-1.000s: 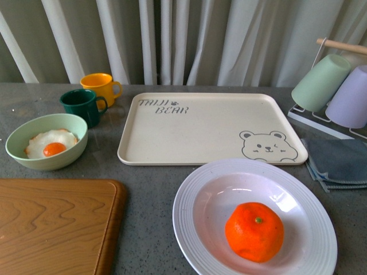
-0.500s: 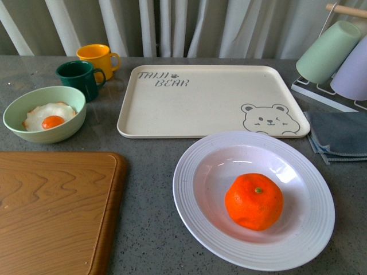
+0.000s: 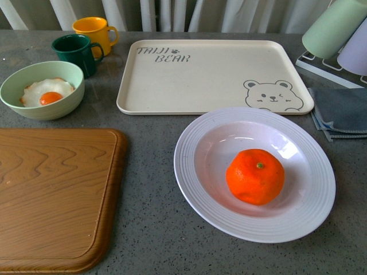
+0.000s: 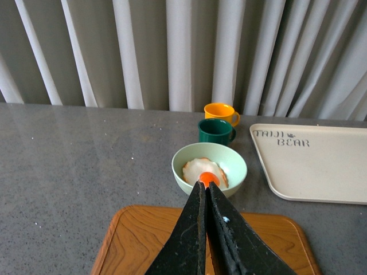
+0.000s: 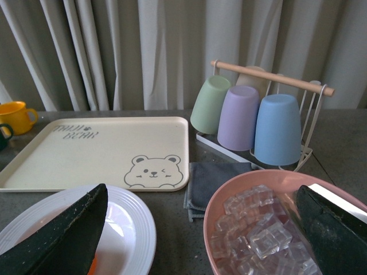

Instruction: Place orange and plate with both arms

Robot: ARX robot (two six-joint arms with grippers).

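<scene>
orange sits in the well of the plate. plate lies just off the near edge of the tray, by its bear corner, not touching afaict. neither arm shows in front view, so i'd say the reach hasn't begun. left gripper: jaws pressed together, nothing between. right gripper: jaws spread wide, empty. to do it well imo: left opens first, one arm pinches the plate rim on the side away from the tray, other takes the orange from above. keep plate level or fruit rolls. tray reads "taiji bear" w/ a paw mark, plus a drawn bear face.
</scene>
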